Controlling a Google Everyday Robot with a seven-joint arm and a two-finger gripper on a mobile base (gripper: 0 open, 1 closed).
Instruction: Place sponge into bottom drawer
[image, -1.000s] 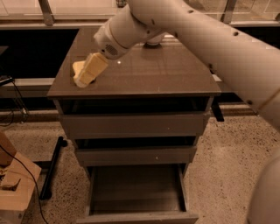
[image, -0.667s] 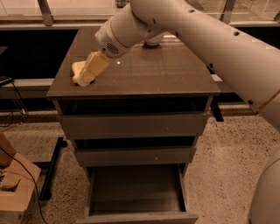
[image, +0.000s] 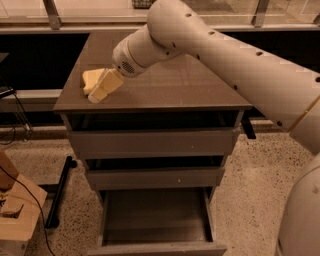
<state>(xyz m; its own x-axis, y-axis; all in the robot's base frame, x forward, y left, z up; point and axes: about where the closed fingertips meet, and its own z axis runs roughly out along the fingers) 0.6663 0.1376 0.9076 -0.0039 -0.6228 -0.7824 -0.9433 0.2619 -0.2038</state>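
The pale-yellow sponge lies on the left part of the cabinet top, near its left edge. My gripper reaches in from the right and is down at the sponge, touching or overlapping its right side. The white arm stretches across the cabinet top from the right. The bottom drawer is pulled out below, and its deep box looks empty. The two shallower drawers above it are only slightly ajar.
A cardboard box stands on the floor at the lower left, with a black cable and a black bar beside the cabinet. A dark ledge and glass wall run behind the cabinet. The floor is speckled terrazzo.
The wrist and gripper have come down a little toward the sponge. The sponge has stayed in the same spot on the cabinet top.
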